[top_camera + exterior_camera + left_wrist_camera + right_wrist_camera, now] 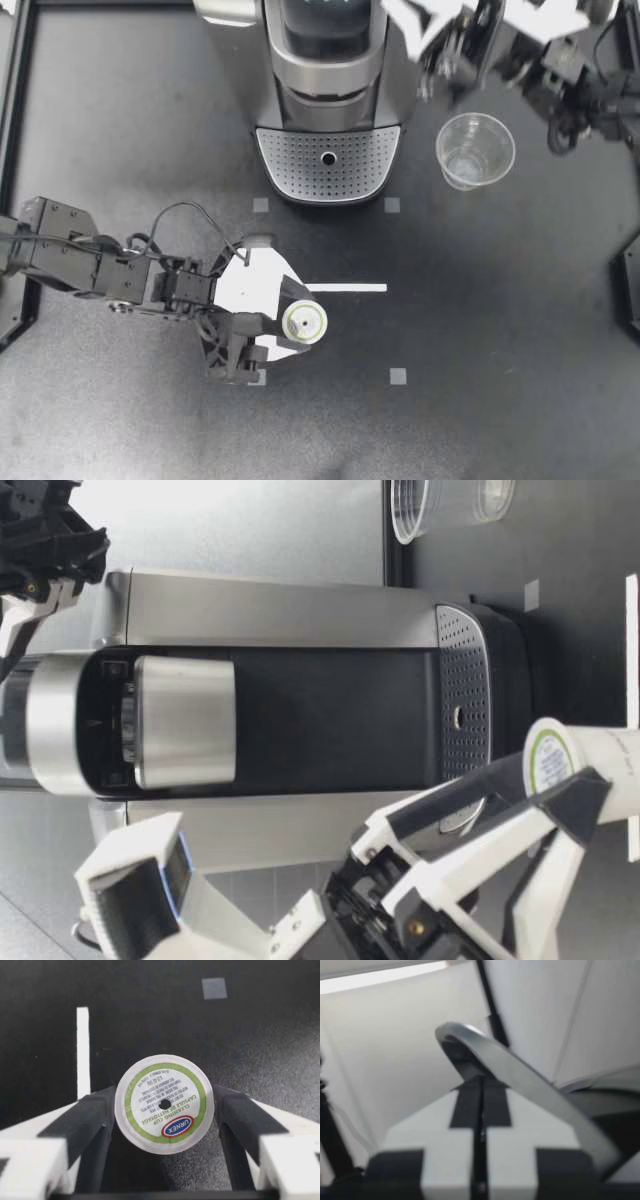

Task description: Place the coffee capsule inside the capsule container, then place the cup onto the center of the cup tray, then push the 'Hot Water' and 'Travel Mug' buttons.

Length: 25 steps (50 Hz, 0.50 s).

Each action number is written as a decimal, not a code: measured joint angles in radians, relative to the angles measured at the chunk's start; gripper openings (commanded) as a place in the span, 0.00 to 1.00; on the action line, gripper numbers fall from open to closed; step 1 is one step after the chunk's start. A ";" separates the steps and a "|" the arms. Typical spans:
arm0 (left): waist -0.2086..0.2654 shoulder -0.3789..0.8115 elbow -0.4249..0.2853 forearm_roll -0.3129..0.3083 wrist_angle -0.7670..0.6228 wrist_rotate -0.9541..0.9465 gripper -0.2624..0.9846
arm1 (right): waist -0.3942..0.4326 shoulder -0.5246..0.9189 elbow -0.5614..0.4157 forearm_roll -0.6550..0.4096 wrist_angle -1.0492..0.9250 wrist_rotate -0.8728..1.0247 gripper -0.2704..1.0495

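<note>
Left arm [70, 262]: comes in at the left edge and lies stretched across the lower left of the frame, cables looped over the wrist [185, 290].

Left claw [300, 323]: just left of centre in the lower half. The fingers [95, 1115] are spread wide, and both pads press the sides of the coffee capsule [164, 1103]. From table height the left claw [565, 775] sits low.

Right arm [580, 85]: folded into the upper right corner.

Right claw [432, 40]: at the top edge. Its fingers [425, 1125] are pressed together with no gap.
</note>
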 measured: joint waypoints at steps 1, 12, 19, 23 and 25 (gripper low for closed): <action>0.000 0.000 0.000 0.000 0.000 0.000 0.56 | -0.008 0.000 -0.005 0.000 0.006 0.000 0.27; 0.000 -0.008 -0.006 0.000 0.000 0.000 0.56 | -0.060 0.018 -0.055 0.000 0.067 0.015 0.27; 0.000 -0.038 -0.020 0.000 0.038 0.008 0.56 | -0.087 0.031 -0.067 0.000 0.081 0.018 0.27; 0.000 -0.066 -0.034 0.000 0.089 0.014 0.56 | -0.087 0.031 -0.067 0.000 0.083 0.020 0.27; 0.002 -0.083 -0.046 0.000 0.123 0.015 0.56 | -0.089 0.029 -0.067 0.000 0.083 0.018 0.27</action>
